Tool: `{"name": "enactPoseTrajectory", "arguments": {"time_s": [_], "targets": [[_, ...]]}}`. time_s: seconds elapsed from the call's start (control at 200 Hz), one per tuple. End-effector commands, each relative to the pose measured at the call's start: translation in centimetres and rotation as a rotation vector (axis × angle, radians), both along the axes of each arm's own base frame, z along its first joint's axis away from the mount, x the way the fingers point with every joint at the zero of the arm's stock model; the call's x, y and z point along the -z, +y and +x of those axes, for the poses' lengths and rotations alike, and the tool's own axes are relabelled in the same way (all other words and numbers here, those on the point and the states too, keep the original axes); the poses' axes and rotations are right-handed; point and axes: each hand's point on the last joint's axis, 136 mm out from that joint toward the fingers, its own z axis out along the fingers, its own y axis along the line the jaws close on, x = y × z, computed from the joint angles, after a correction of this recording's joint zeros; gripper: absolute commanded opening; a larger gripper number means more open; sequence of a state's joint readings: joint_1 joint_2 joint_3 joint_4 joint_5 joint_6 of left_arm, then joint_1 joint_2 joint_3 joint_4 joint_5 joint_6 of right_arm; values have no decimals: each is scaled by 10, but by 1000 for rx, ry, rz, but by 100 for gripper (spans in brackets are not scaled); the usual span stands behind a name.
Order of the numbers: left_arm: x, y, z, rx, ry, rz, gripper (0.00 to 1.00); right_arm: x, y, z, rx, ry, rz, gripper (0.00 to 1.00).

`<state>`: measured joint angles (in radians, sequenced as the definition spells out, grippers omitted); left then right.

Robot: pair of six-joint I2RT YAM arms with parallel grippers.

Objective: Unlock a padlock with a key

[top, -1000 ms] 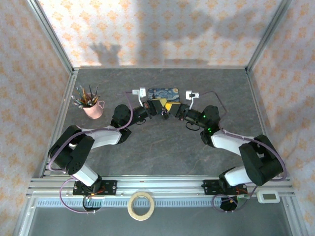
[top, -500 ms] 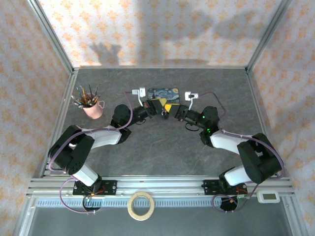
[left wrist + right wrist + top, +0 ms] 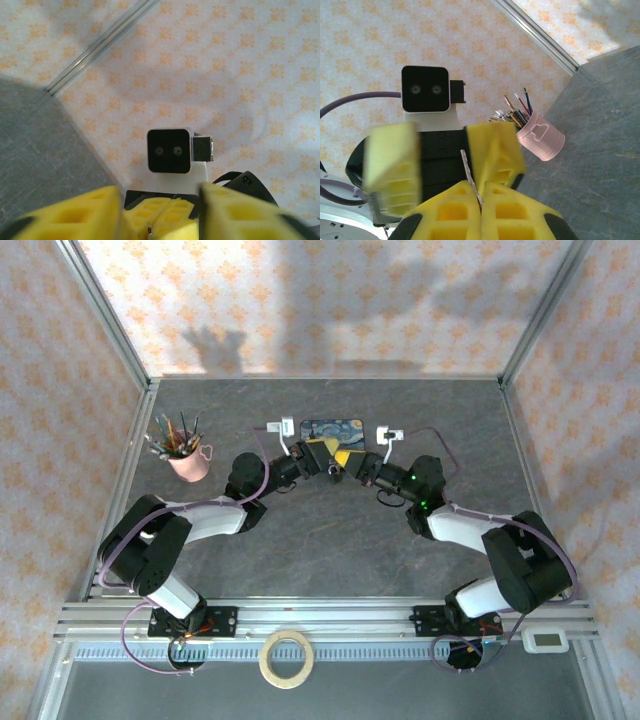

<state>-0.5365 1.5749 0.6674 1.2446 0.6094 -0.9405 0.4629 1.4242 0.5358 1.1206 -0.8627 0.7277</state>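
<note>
The thin silvery key [image 3: 468, 165] sticks up from between the yellow fingers of my right gripper [image 3: 481, 187], which is shut on it. Its tip also pokes out of those shut fingers as seen from the left wrist, key [image 3: 149, 229]. My left gripper [image 3: 160, 195] stands open, its two yellow fingers [image 3: 495, 150] spread on either side of the key and of the right fingertips. From above, the left gripper [image 3: 324, 450] and the right gripper [image 3: 350, 462] meet nose to nose in front of the blue tin. The padlock shows from above, just in front of where the grippers meet.
A blue starry-night tin [image 3: 335, 427] lies just behind the grippers. A pink cup of pencils [image 3: 190, 462] stands at the left. A tape roll [image 3: 286, 658] rests on the front rail. Patterned walls close the table in on three sides.
The left gripper's fingers have spread apart around the key. The right gripper has closed on the key. Both arms stay where they were.
</note>
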Motion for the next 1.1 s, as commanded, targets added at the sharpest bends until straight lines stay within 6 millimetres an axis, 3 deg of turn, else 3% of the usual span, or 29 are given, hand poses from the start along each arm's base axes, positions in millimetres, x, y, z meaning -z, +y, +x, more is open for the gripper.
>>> {"name": "enactPoseTrajectory", "arguments": {"time_s": [0.0,0.115,0.425,0.796,0.846,1.001,1.096], "targets": [[8,31,17,-135,55,-23,61,3,-12,5,61,-28,-48,0],[16,42,18,-135,79,-63,60,6,-18,3,78,-36,-90,0],[11,6,3,11,44,-121,63,10,-17,2,64,21,-61,0],[12,-10,0,54,45,-147,61,17,-7,5,39,67,-21,0],[12,-11,0,54,43,-142,57,16,-6,5,34,67,-16,0],[14,-15,1,57,44,-125,24,18,-2,6,23,72,-17,0],[14,-16,1,57,43,-118,12,17,0,6,20,70,-14,0]]}}
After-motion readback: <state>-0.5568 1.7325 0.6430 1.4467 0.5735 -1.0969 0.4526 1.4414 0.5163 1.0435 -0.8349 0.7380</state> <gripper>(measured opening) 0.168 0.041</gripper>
